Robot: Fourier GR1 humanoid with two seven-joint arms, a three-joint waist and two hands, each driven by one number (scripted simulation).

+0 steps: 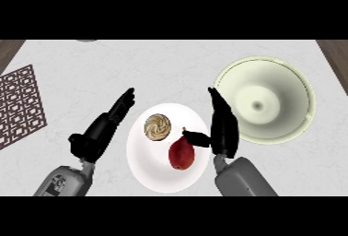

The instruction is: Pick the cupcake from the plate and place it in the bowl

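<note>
Clearly the pick has not begun: the small swirl-topped tan cupcake [158, 127] sits on the round white plate [163, 182] near its far rim, beside a dark red pear-shaped fruit [181, 153]. Both black hands, left hand [102, 129] and right hand [223, 126], flank the plate with fingers straight, holding nothing. Next, I judge, the right hand must close round the cupcake, then carry it to the pale green round bowl [299, 87] near the counter's right edge.

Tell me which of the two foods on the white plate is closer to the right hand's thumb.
The dark red pear-shaped fruit; the swirled tan cupcake sits farther left.

Red pear [181, 154] beside the swirl, brown lattice trivet [19, 106] at the counter's [88, 69] left edge
</note>
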